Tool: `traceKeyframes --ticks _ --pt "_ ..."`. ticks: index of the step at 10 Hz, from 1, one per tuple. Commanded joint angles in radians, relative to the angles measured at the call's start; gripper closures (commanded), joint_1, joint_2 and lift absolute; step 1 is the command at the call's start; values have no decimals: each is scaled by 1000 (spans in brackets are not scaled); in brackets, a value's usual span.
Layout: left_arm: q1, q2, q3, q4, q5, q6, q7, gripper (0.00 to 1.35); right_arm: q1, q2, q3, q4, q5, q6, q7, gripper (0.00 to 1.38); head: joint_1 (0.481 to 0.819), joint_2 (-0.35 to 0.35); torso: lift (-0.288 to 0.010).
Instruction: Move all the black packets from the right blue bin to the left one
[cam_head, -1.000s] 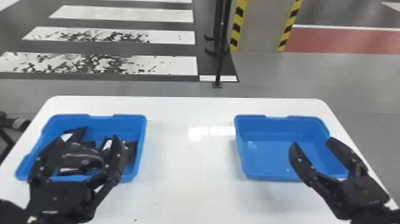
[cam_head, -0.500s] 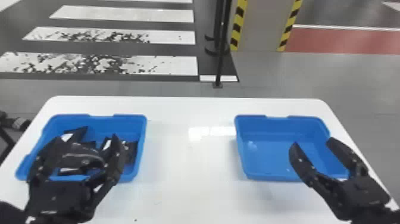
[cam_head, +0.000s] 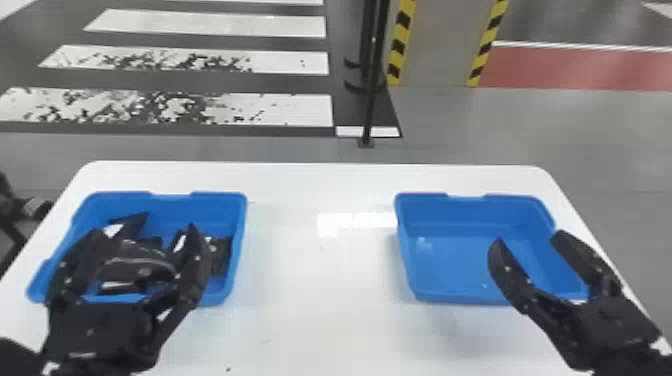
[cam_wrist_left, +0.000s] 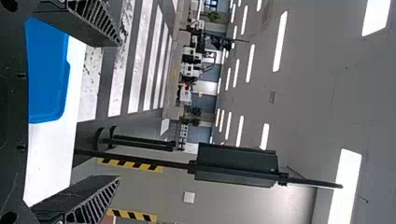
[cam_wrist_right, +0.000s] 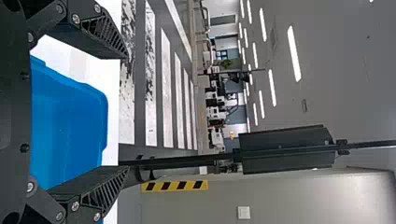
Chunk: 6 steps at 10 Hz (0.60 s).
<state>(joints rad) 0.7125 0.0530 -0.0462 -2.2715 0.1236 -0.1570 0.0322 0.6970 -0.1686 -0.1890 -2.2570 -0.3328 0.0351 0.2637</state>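
It's bright in here, lit from overhead. A pale, blocky glare (cam_head: 337, 223) sits mid-frame on the white worktop (cam_head: 310, 320) in the head view, and a soft shadow (cam_head: 445, 317) lies below the right blue bin (cam_head: 450, 298). Ceiling lights (cam_wrist_left: 348, 179) blaze white at the left wrist view's right side, against a duller grey ceiling (cam_wrist_left: 317, 93).

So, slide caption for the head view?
Left gripper open near left blue bin of black packets; right gripper open near right bin.
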Motion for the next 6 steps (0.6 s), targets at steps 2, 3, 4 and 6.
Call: traceKeyframes --ticks 2,3,4,6 --pt "-1 1 -4 0 -2 -3 0 -2 0 0 0 0 -6 -8 0 197 695 -66 -140" --pt "-1 1 -2 0 -2 0 0 -2 0 0 0 0 -6 -11 0 197 695 -66 -140" --pt "-3 1 -2 0 -2 0 0 -2 0 0 2 0 -6 -11 0 197 695 -66 -140" --pt "-3 2 -6 0 0 0 0 -2 -5 0 2 3 -6 -11 0 197 695 -65 -140"
